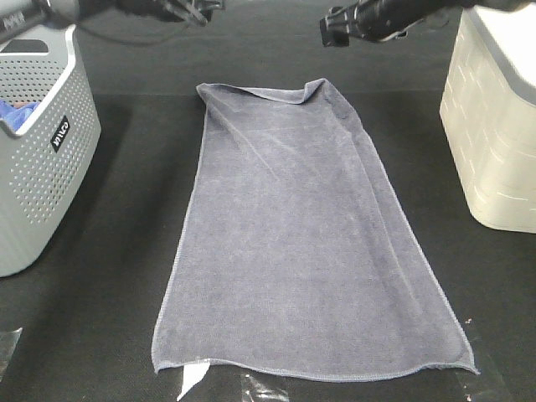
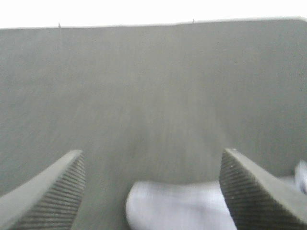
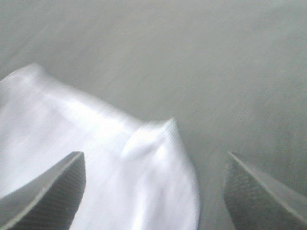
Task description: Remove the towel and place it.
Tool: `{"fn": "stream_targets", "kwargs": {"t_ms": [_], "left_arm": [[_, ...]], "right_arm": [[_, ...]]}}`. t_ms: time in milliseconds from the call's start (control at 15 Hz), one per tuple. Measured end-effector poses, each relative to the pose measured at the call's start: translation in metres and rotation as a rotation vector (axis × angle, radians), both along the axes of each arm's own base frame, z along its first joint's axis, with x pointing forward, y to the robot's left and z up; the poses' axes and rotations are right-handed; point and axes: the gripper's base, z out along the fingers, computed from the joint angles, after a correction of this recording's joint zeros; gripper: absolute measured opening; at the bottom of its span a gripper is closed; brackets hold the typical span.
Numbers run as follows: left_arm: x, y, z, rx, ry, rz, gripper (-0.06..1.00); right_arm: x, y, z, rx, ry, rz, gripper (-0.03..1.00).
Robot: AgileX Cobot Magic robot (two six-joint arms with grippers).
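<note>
The slate-grey towel (image 1: 301, 243) lies spread flat on the black table, its long side running from the far middle to the front edge, with a small fold at its far end. It shows pale and blurred in the left wrist view (image 2: 177, 206) and in the right wrist view (image 3: 86, 163). My left gripper (image 1: 194, 10) is at the far edge above the towel's far left corner; its fingers (image 2: 53, 191) stand wide apart and hold nothing. My right gripper (image 1: 337, 32) hovers above the far right corner, with its fingers (image 3: 48, 191) wide apart and empty.
A grey perforated basket (image 1: 42, 151) with a small blue cloth (image 1: 17, 110) inside stands at the left. A cream basket (image 1: 494, 126) stands at the right. Clear plastic film (image 1: 251, 387) lies at the front edge.
</note>
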Motion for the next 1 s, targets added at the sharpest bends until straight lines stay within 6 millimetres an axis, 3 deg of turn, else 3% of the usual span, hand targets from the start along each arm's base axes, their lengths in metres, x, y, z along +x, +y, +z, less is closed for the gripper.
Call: {"fn": "stream_targets", "kwargs": {"t_ms": [333, 467, 667, 867, 1000], "left_arm": [[-0.058, 0.017, 0.068, 0.176, 0.358, 0.05, 0.74], [-0.09, 0.025, 0.107, 0.202, 0.457, 0.023, 0.74], [-0.117, 0.028, 0.156, 0.138, 0.393, -0.023, 0.74], [-0.158, 0.038, 0.206, 0.127, 0.311, -0.073, 0.74], [-0.191, 0.049, 0.219, 0.143, 0.321, -0.076, 0.74]], "right_arm": [[-0.053, -0.003, 0.068, -0.017, 0.258, 0.1, 0.74], [-0.085, -0.008, 0.104, -0.015, 0.368, 0.118, 0.74], [-0.108, -0.014, 0.133, -0.024, 0.404, 0.099, 0.74], [-0.128, -0.024, 0.156, -0.019, 0.386, 0.006, 0.74], [-0.159, -0.03, 0.172, -0.017, 0.38, 0.004, 0.74]]}}
